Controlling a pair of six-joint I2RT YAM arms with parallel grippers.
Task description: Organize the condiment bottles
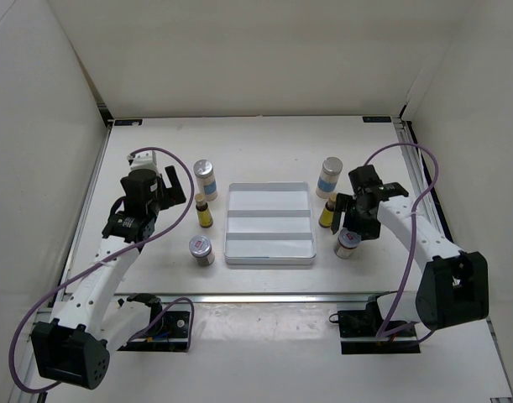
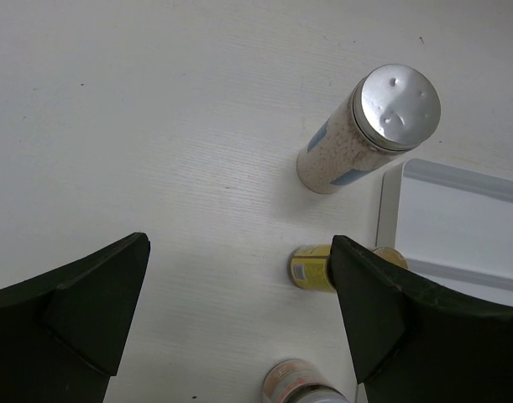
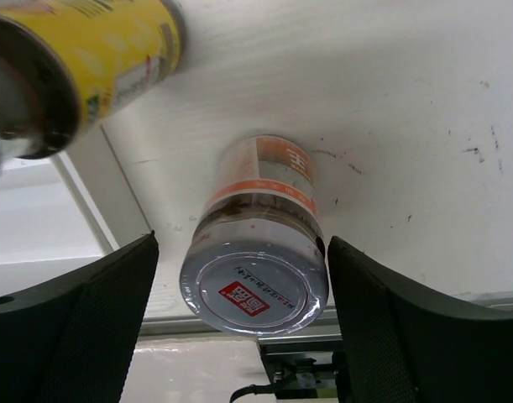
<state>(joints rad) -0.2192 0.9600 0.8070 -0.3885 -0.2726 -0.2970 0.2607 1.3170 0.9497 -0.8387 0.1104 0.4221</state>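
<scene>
Six condiment bottles flank the flat tray (image 1: 269,201). On its left stand a white blue-labelled bottle (image 1: 205,178) (image 2: 365,134), a small yellow one (image 1: 205,211) (image 2: 311,267) and a silver-lidded jar (image 1: 201,249) (image 2: 302,384). On its right stand a white bottle (image 1: 330,176), a yellow one (image 1: 327,213) (image 3: 71,67) and a jar (image 1: 348,243) (image 3: 256,252). My right gripper (image 1: 350,233) (image 3: 242,243) is open and straddles the right jar, its right finger almost touching and a gap on the left. My left gripper (image 1: 174,190) (image 2: 239,243) is open over bare table, left of the left bottles.
White walls enclose the table on three sides. A metal rail (image 1: 264,295) runs along the near edge close in front of the right jar. The tray's edge (image 2: 458,218) (image 3: 38,227) shows in both wrist views.
</scene>
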